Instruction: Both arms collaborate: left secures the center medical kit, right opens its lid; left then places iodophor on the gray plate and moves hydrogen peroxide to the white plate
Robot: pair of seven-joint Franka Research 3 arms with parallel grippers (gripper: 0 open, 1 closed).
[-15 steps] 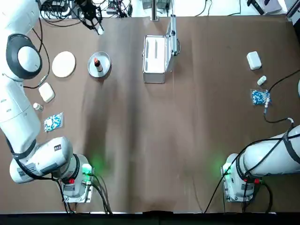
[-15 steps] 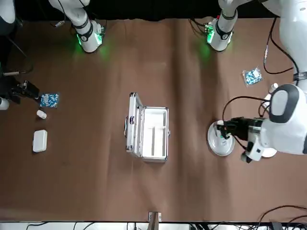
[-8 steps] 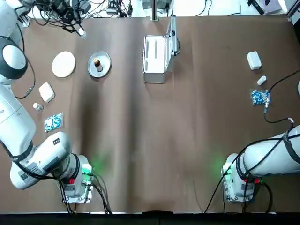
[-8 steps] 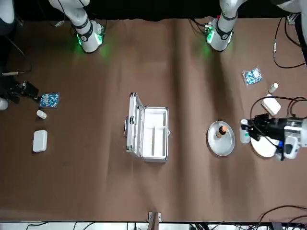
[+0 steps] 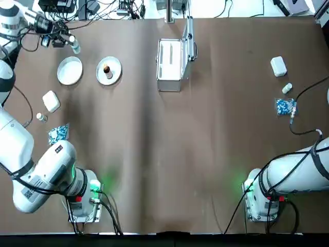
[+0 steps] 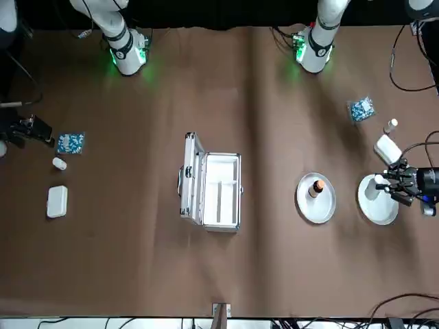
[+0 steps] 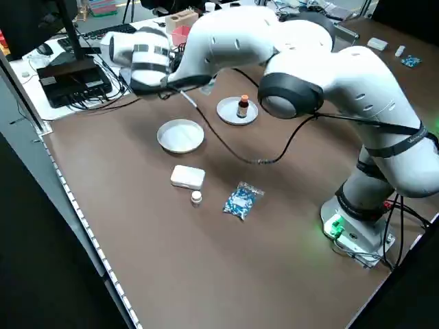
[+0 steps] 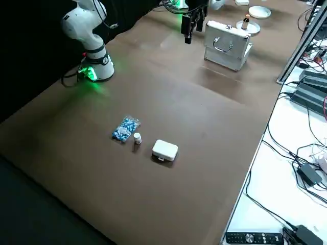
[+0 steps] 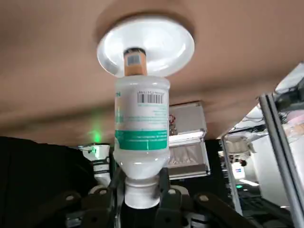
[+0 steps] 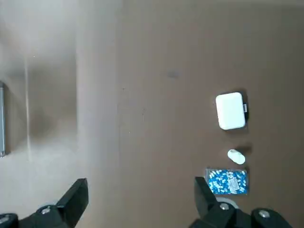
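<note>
Top view: medical kit (image 5: 171, 65) lid open, iodophor (image 5: 107, 69) on gray plate (image 5: 115, 73) — left gripper (image 5: 68, 40) clamps hydrogen peroxide (image 9: 141, 123), white plate (image 5: 70, 71) empty; right gripper (image 10: 137, 199) spread wide.

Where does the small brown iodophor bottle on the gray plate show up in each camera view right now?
Top view: iodophor bottle upper left, on the gray plate.
Front view: right of centre.
Left side view: upper middle.
Right side view: top right, behind the kit.
Left wrist view: beyond the held hydrogen peroxide bottle, label showing.
Right wrist view: not in it.
Shared landmark: the open medical kit.
</note>
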